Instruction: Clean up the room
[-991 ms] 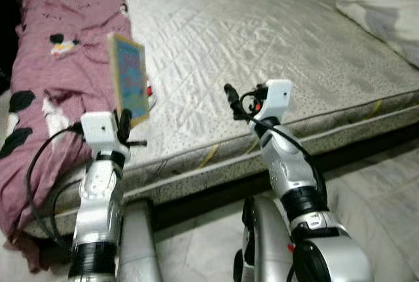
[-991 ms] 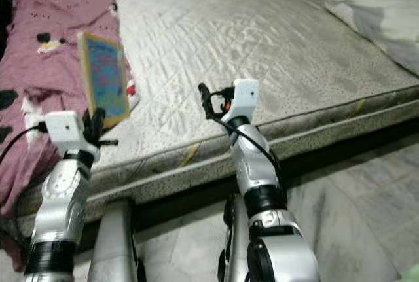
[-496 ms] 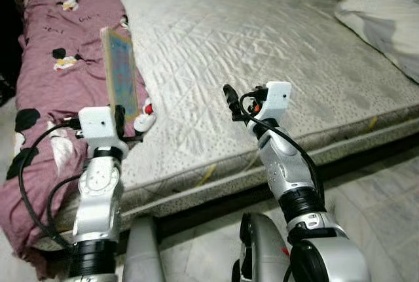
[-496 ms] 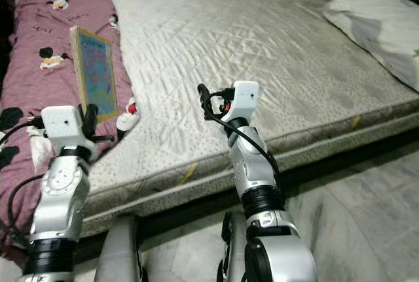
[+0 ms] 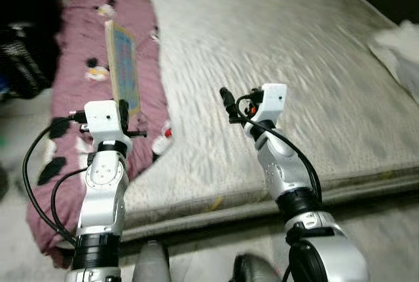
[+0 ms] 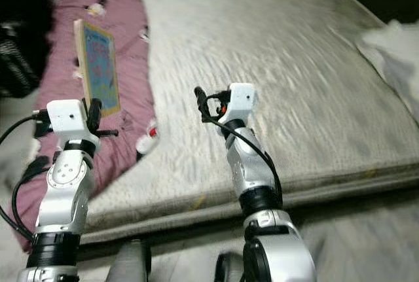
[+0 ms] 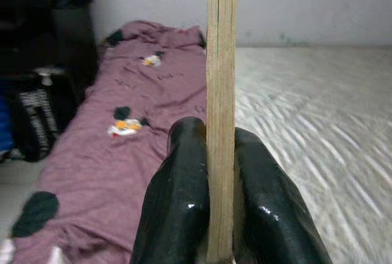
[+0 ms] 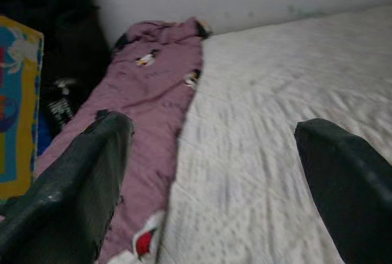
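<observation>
Book [image 5: 122, 66] stands upright in my left gripper [image 5: 122, 115], left of centre in the left eye view, its lower edge pinched between my two black fingers [image 7: 180, 196]. In the left wrist view I see it edge-on, a thin tan slab rising from between the pads to the top of the frame. Its cover is blue with a yellow border. Behind it, along the left side of the frame, lies a mauve blanket [image 5: 124, 20] printed with black, white and orange cartoon figures; it runs the length of the mattress [image 5: 294, 53] and hangs over the near edge at lower left. My right gripper [image 5: 227, 102] hovers near the middle of the frame above the bare quilted mattress, fingers spread wide and holding nothing. A white bundle of bedding [image 5: 400, 50] sits at the right edge. Dark objects, too blurred to name, occupy the upper left corner.
</observation>
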`<state>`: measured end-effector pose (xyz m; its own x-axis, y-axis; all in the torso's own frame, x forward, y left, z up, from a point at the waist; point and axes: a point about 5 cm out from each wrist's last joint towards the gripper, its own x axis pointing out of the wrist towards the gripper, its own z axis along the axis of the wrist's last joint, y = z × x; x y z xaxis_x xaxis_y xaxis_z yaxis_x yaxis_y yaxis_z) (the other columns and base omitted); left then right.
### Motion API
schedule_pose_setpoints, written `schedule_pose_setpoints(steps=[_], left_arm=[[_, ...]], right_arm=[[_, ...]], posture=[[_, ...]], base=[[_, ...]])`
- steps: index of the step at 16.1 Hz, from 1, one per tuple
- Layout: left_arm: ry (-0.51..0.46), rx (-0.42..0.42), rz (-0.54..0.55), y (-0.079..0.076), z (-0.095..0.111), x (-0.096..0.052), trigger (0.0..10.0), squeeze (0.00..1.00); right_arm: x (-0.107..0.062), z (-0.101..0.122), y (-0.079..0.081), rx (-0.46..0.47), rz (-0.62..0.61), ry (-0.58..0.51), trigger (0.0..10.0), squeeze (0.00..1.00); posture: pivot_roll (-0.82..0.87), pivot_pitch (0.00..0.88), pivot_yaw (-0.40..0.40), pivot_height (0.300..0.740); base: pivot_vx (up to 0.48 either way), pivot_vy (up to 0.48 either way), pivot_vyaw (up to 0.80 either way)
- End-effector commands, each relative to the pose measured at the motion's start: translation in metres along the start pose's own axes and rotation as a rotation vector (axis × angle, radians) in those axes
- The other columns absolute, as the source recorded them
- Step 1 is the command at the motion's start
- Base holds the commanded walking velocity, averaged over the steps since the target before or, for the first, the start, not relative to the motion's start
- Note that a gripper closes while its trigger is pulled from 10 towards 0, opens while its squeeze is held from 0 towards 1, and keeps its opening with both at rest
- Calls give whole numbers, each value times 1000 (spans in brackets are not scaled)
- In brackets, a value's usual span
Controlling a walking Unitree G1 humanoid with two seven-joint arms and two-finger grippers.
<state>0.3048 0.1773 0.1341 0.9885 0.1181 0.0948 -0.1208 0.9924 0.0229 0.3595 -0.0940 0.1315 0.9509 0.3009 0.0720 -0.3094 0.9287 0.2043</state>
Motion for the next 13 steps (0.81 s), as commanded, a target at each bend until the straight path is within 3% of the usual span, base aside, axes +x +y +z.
schedule_pose_setpoints(steps=[1, 6, 13], left_arm=[[-29, 13, 25, 3, 4, 0, 10000, 0], [-14, 39, -1, -6, -1, 5, 10000, 0], [-22, 9, -19, -11, -4, 5, 10000, 0]], right_arm=[[2, -1, 1, -16, -4, 16, 10000, 0], [0, 1, -6, -73, -52, -8, 10000, 0], [2, 0, -5, -88, -45, -8, 10000, 0]], posture=[[117, 0, -53, 740], [105, 0, -40, 740], [102, 0, -44, 740]], base=[[0, 0, 0], [0, 0, 0], [0, 0, 0]])
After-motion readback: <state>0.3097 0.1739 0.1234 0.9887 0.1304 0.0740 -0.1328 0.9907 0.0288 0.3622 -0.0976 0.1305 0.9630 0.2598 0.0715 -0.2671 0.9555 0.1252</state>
